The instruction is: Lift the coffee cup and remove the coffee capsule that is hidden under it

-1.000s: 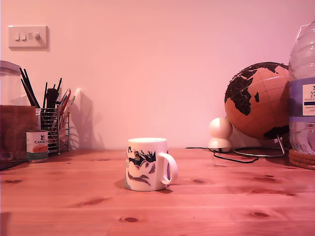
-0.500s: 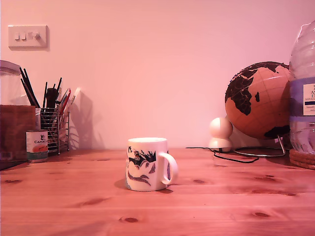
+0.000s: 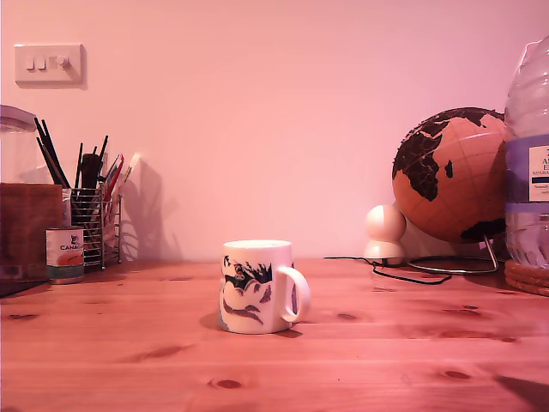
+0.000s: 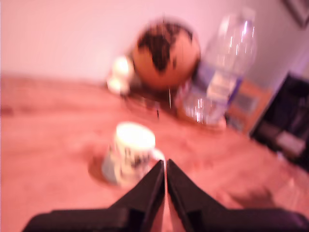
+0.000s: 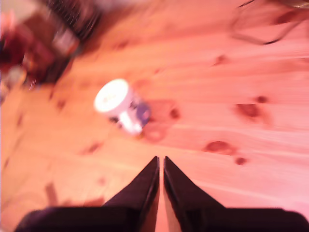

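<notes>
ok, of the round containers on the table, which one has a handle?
The coffee cup, mid-table in the exterior view: white, dark print, loop handle. The tin can and water bottle have none.

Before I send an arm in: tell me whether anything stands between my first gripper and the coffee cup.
Nothing visible does. Only bare wooden table lies between my first gripper, its jaws together, and the coffee cup. The globe and water bottle stand behind the cup.

Globe (image 3: 450, 176) by water bottle (image 3: 527, 163), exterior view's right; tin can (image 3: 64, 255), pen holder (image 3: 94, 227) opposite; wooden bench (image 3: 386, 360).
</notes>
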